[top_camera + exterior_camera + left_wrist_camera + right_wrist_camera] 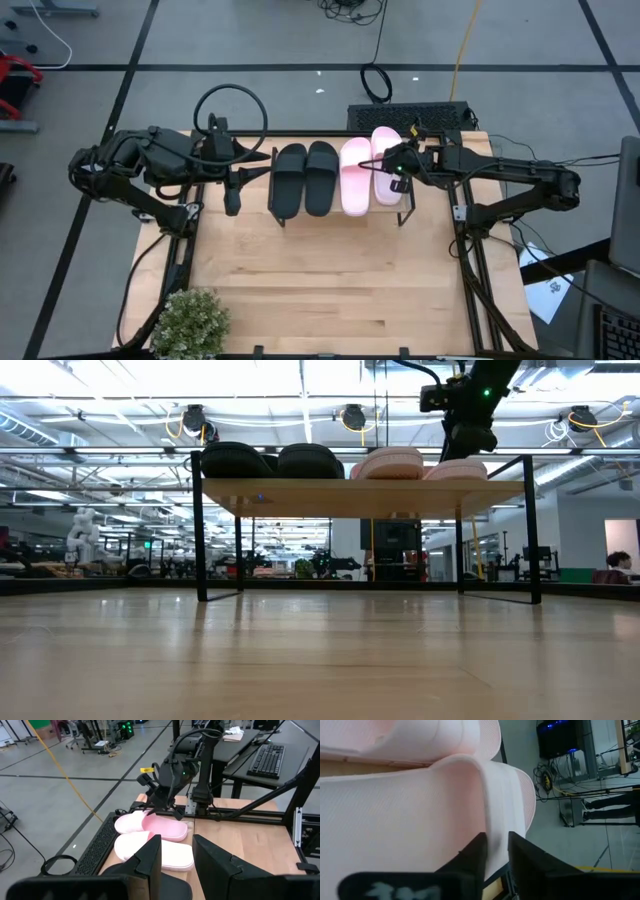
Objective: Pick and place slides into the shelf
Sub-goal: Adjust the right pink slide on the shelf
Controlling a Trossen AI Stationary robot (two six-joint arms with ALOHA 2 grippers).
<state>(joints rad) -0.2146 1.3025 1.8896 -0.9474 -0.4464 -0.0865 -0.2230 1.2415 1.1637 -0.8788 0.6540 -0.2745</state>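
Note:
The shelf point(360, 495) stands at the table's far side. On its plank top lie two black slides point(290, 178) point(321, 177) and two pink slides point(355, 180) point(387, 150), side by side. My right gripper point(393, 172) comes from the table's right and is down on the rightmost pink slide point(420, 820), fingers nearly together on its strap. That slide reaches farther toward the far edge than the others. My left gripper point(233, 195) hangs in the air left of the shelf, open with nothing between its fingers point(150, 860). My right gripper has the raised edge of the rightmost pink slide's strap point(490, 820) between its two fingers point(472, 857), which slant down from the table's right. The slide lies flat on the shelf's top point(455, 468).
A potted plant point(190, 320) stands at the table's near left corner. A black cable loop point(230, 110) lies behind the left arm. Black frame bars point(470, 270) run along the table's sides. Bare wooden tabletop point(330, 280) stretches in front of the shelf.

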